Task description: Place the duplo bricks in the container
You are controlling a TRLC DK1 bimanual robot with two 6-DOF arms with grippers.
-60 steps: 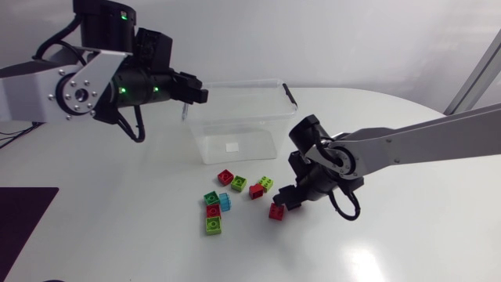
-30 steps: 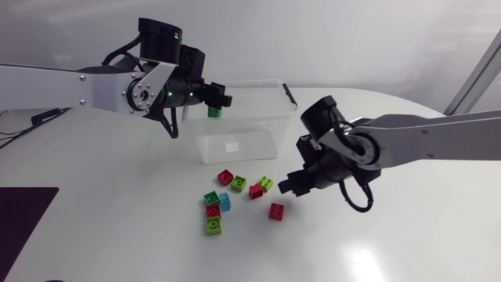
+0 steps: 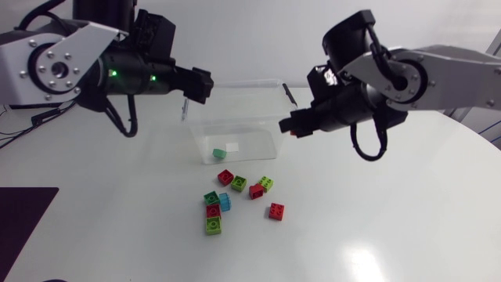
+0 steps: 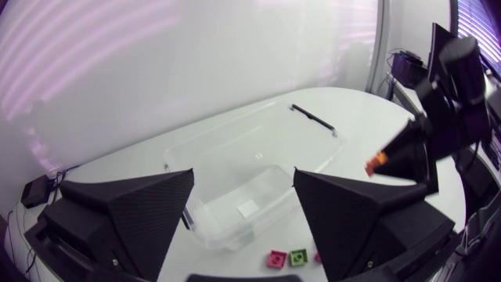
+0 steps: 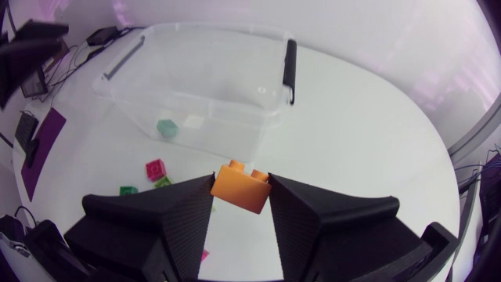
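Observation:
A clear plastic container (image 3: 235,117) stands at the table's middle back, with one teal-green brick (image 3: 218,153) on its floor. My left gripper (image 3: 200,84) hovers open and empty over the container's left rim; the left wrist view shows the container (image 4: 235,164) ahead of its spread fingers (image 4: 133,211). My right gripper (image 3: 291,125) hangs beside the container's right wall, shut on an orange brick (image 5: 239,190), which also shows in the left wrist view (image 4: 378,162). Several red, green and blue bricks (image 3: 235,196) lie loose on the table in front of the container.
A black handle (image 3: 288,92) runs along the container's right rim. One red brick (image 3: 276,211) lies a little apart from the cluster. A dark mat (image 3: 19,211) covers the front left corner. White tabletop (image 3: 391,227) spreads to the right and front.
My left gripper opened and the green brick dropped into the container. My right arm rose from the loose bricks to the container's right side, leaving the red brick on the table.

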